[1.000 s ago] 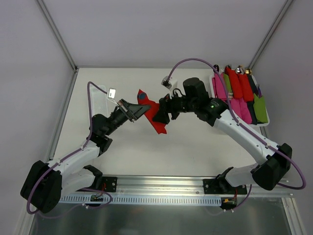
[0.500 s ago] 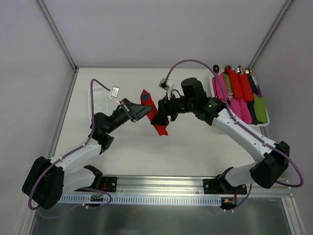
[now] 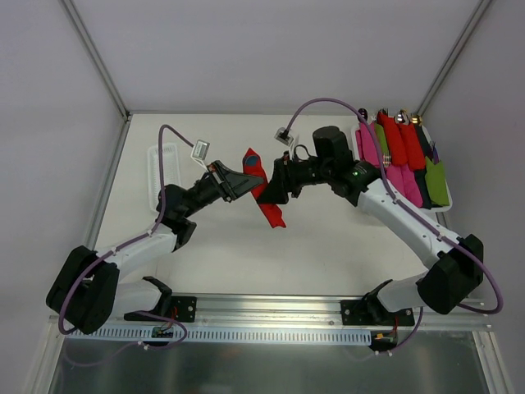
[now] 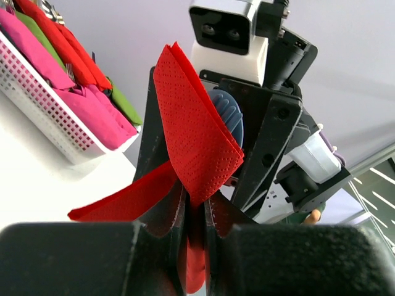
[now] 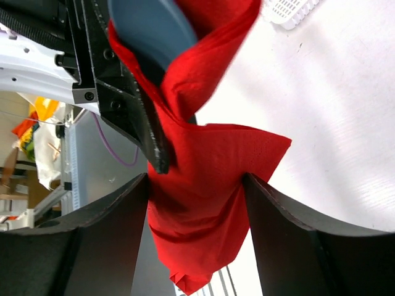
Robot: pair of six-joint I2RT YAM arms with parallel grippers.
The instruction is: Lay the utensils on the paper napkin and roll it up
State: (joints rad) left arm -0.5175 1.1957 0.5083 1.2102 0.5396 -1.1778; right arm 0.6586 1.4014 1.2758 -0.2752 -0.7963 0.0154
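Observation:
The bright-red paper napkin [image 3: 274, 214] hangs in the air over the middle of the table, wrapped loosely around a blue spoon [image 3: 250, 161] whose bowl sticks out at its top. My left gripper [image 3: 253, 182] is shut on the napkin's folded edge [image 4: 197, 154]; the spoon bowl [image 4: 229, 116] shows behind the fold. My right gripper [image 3: 272, 189] faces it from the right, its two fingers part open on either side of the bunched napkin [image 5: 200, 185]. The spoon bowl [image 5: 154, 28] is above them. Other utensils are hidden.
A white mesh basket [image 3: 358, 156] at the back right holds several red, pink and green rolled bundles; it also shows in the left wrist view [image 4: 43, 108]. A clear tray [image 3: 162, 164] lies at the back left. Bare white table lies below the napkin.
The left gripper has shifted slightly right with the napkin held in it. The napkin has turned more upright and narrower.

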